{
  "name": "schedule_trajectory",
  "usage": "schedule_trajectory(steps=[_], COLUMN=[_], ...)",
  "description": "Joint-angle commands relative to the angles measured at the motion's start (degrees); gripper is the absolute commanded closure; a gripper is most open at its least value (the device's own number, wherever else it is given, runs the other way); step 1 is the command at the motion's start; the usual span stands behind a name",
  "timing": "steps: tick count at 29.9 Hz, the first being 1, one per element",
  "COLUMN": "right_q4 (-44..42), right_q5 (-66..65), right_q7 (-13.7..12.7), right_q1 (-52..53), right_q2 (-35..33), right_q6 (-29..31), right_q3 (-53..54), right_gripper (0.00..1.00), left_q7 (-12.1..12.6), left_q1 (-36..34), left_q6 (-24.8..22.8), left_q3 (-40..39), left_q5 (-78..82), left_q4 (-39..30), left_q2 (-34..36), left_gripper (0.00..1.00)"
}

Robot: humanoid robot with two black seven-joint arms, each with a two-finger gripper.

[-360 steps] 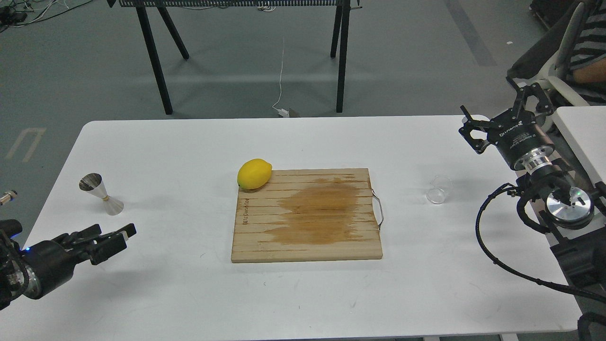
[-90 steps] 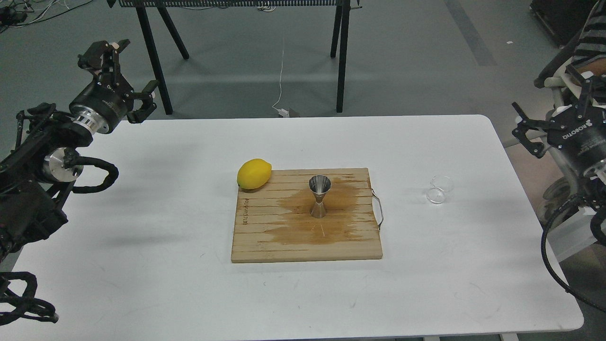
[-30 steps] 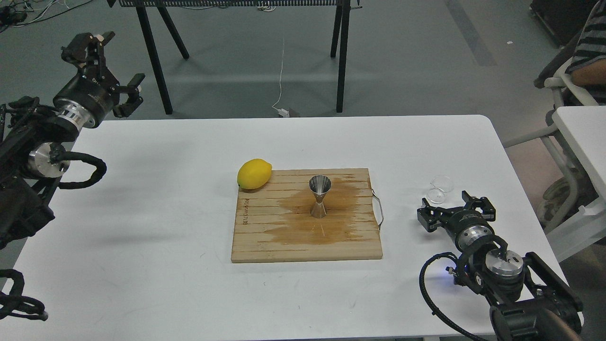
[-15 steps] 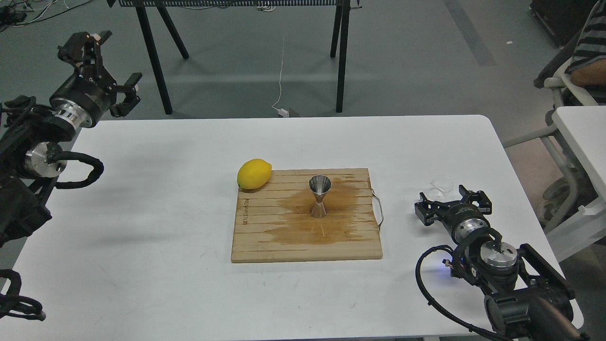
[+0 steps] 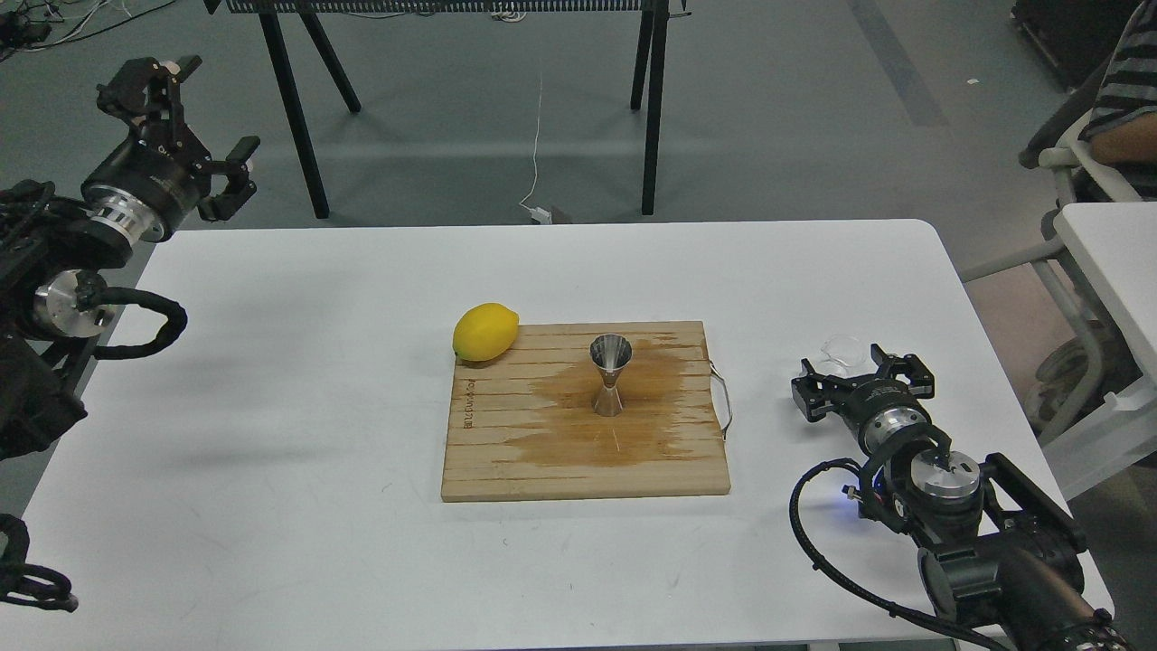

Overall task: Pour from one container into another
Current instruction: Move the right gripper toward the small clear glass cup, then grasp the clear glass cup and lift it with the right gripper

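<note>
The clear glass cup (image 5: 841, 347) stands on the white table (image 5: 298, 425) to the right of the cutting board. Only its upper rim shows, because my right gripper (image 5: 853, 365) is low over the table right in front of it. That gripper is open, with one finger on each side of the cup's near part; I cannot tell whether they touch it. The steel jigger (image 5: 610, 375) stands upright in the middle of the wooden cutting board (image 5: 506, 461). My left gripper (image 5: 178, 108) is open and empty, raised beyond the table's far left corner.
A yellow lemon (image 5: 485, 332) rests at the board's far left corner. The board has a dark wet stain and a wire handle (image 5: 723, 398) on its right side. A second white table (image 5: 1116, 262) and a seated person (image 5: 1121, 108) are at the right.
My right gripper has come down from high over the table's far right part to the glass cup and now hides its lower part. My left arm has risen and moved a long way, to beyond the table's far left corner.
</note>
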Motion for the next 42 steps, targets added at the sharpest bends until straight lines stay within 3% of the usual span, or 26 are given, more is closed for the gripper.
schedule_trajectory(steps=[1,6,9,11,15,28,42], right_q4=[-0.89,-0.81,-0.89,-0.81,-0.63,6.13,25.99], right_q5=[0.00,0.00,0.00,0.00,0.00,0.00,-1.57], right_q7=[0.00,0.00,0.09,0.27,0.53,0.27,0.00], right_q1=[0.43,0.52,0.61,0.61,0.61,0.34,0.87], right_q2=[0.13,0.05,0.13,0.13,0.13,-0.22,-9.53], right_q6=[0.15,1.38,1.82,2.35,4.11,4.64,0.07], right_q3=[-0.06,-1.81,-2.79,-2.87,-3.05,-6.29,-15.00], right_gripper=[0.28,0.44,0.48,0.59,0.70,0.71,0.71], left_q7=[0.08,0.00,0.00,0.00,0.00,0.00,0.00], left_q1=[-0.03,0.06,0.06,0.06,0.06,0.06,-0.03], left_q6=[0.06,0.06,0.06,0.06,0.06,0.15,0.15], left_q3=[0.00,0.00,0.00,0.00,0.00,-0.09,-0.26], left_q5=[0.00,0.00,0.00,0.00,0.00,0.00,0.00], left_q4=[0.02,0.02,0.02,0.02,0.02,0.02,0.02], left_q2=[0.10,0.28,0.36,0.45,0.71,0.89,0.80], left_gripper=[0.01,0.01,0.01,0.01,0.01,0.01,0.01])
